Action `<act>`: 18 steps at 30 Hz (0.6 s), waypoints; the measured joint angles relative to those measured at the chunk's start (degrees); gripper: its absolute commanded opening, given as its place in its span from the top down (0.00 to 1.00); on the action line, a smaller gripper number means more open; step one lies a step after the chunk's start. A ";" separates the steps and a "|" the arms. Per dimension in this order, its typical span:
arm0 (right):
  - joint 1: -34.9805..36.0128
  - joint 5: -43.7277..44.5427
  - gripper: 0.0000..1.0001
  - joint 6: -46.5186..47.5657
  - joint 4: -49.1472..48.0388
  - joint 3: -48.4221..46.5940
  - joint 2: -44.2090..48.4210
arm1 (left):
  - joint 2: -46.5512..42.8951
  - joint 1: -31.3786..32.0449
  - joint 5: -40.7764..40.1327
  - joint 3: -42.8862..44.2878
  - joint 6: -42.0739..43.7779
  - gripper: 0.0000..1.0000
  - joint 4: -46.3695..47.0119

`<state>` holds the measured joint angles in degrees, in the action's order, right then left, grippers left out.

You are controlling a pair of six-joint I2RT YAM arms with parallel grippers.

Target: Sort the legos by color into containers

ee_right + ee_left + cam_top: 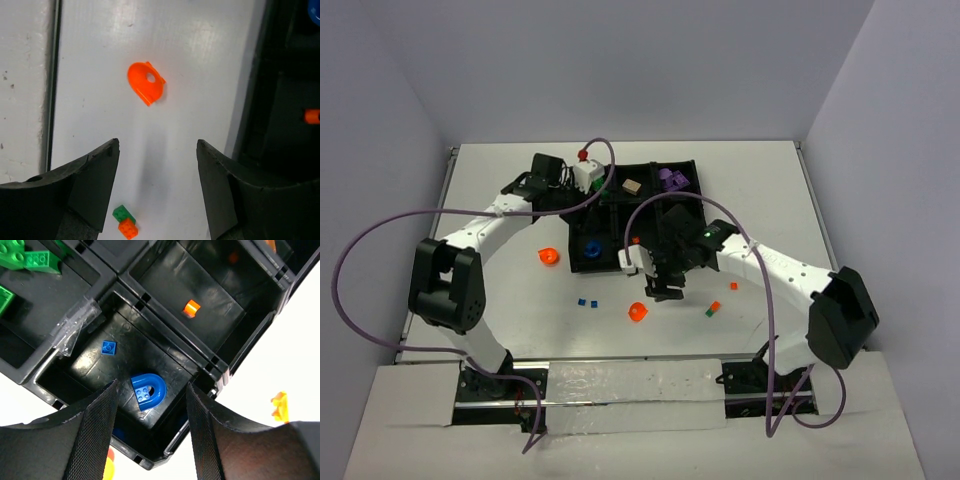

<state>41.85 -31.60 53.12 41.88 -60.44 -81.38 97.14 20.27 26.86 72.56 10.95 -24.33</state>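
Note:
The black tray (610, 262) sits mid-table with six compartments. My left gripper (582, 212) is open and empty above the near-left compartment (90, 365), which holds a blue arch (147, 390) and a small blue brick (108, 347). Green pieces (30, 260) lie in the compartment behind it, and an orange brick (190, 307) lies in the middle one. My right gripper (665, 290) is open and empty over the table in front of the tray. In the right wrist view (157, 143) an orange arch (146, 82) lies ahead of it, and a joined green-and-orange brick (125, 222) lies near its left finger.
Loose on the table are an orange piece (549, 257), two small blue bricks (588, 301), the orange arch (638, 312), the green-and-orange brick (712, 308) and a small orange brick (733, 286). A tan piece (631, 186) and purple pieces (670, 178) lie in the far compartments.

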 measured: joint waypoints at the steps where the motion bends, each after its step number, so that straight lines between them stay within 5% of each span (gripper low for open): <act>1: 0.72 -0.36 0.31 1.04 0.60 -0.50 -1.18 | -0.33 -0.02 0.09 0.35 -0.27 0.37 -0.34; 18: 5.94 -2.04 0.36 11.08 10.86 -15.99 -22.63 | -22.73 -12.33 4.67 1.02 -4.75 0.34 -3.81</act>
<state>47.79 -33.64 64.19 52.74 -76.44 -104.01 74.40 7.95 31.54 73.59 6.20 -28.14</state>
